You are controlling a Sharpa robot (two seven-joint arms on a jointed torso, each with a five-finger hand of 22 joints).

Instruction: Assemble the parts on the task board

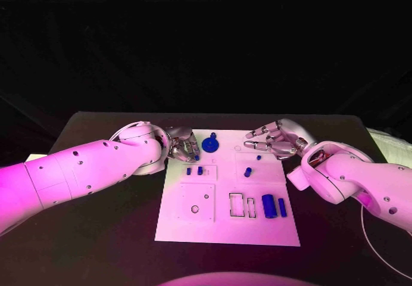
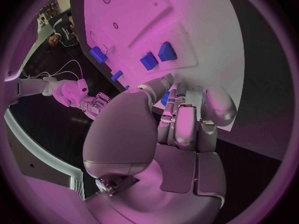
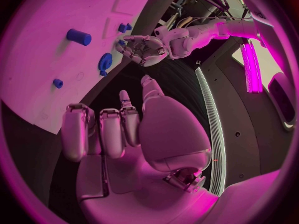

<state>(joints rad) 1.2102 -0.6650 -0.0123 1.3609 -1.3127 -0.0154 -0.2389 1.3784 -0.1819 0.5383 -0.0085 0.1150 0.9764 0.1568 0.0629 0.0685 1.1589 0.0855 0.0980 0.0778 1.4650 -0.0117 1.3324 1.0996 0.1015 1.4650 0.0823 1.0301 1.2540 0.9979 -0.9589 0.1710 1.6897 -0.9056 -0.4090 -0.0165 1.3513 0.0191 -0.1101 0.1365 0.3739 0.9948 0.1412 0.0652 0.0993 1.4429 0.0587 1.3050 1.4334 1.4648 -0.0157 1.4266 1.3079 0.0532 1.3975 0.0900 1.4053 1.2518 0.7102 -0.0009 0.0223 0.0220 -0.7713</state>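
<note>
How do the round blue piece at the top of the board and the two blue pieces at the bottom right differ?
The round blue disc is circular and sits at the far edge of the task board by the left hand. The two blue bars are long, lying side by side near the front right. Both are blue.

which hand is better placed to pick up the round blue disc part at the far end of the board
Left. The left hand has its fingers right beside the round blue disc part; the right hand hovers farther away, over the white task board's opposite far corner.
</note>
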